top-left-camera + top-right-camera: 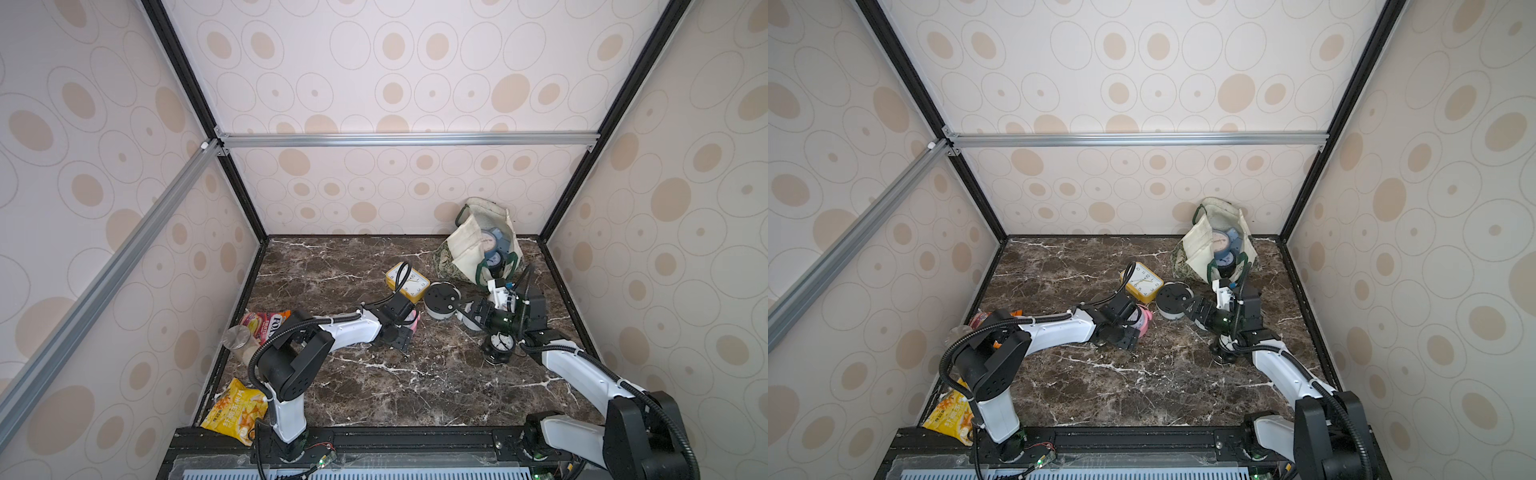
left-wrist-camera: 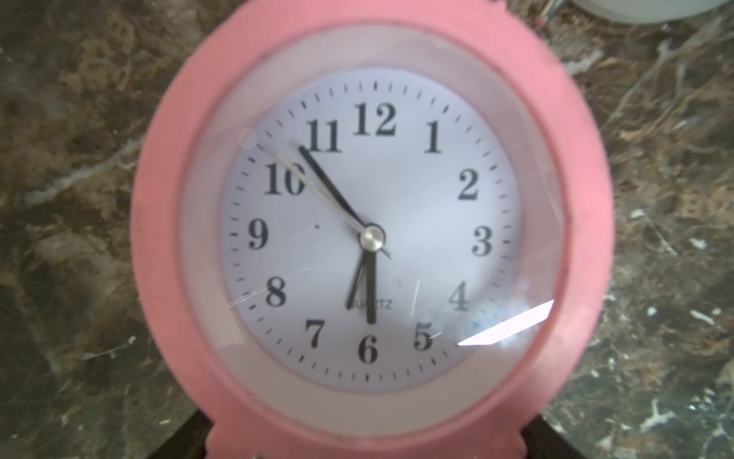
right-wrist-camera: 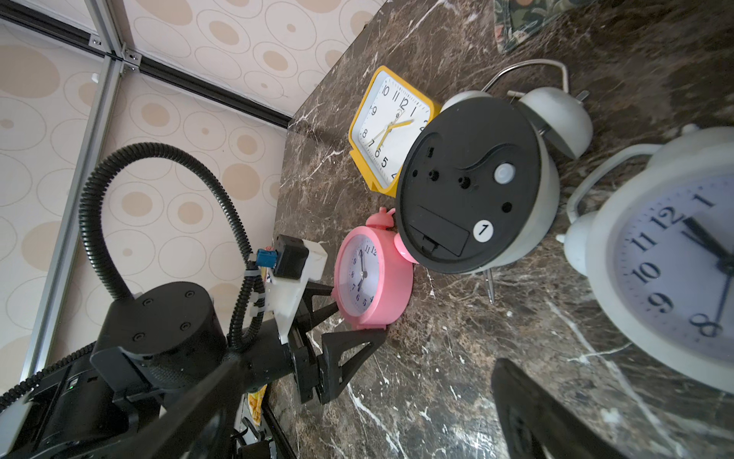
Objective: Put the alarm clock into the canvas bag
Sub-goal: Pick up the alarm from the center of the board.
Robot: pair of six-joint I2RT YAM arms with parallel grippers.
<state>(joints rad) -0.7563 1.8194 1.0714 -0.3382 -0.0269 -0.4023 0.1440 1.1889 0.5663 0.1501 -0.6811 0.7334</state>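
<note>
A pink alarm clock (image 2: 369, 230) lies on its back on the marble table (image 1: 374, 386), and its dial fills the left wrist view. My left gripper (image 1: 405, 328) has a finger (image 3: 353, 345) against each side of it, seen in the right wrist view. The canvas bag (image 1: 467, 245) stands open at the back right with two clocks inside. My right gripper (image 1: 464, 313) is open and empty, next to a grey clock (image 3: 472, 186) lying with its black back up. A white clock (image 3: 671, 278) is close beside this gripper. A yellow square clock (image 1: 407, 282) lies behind the pink one.
A small black clock (image 1: 500, 343) sits under my right forearm. At the table's left edge lie a red snack bag (image 1: 268, 324), a lidded jar (image 1: 237, 338) and a yellow chip bag (image 1: 237, 411). Patterned walls close in three sides.
</note>
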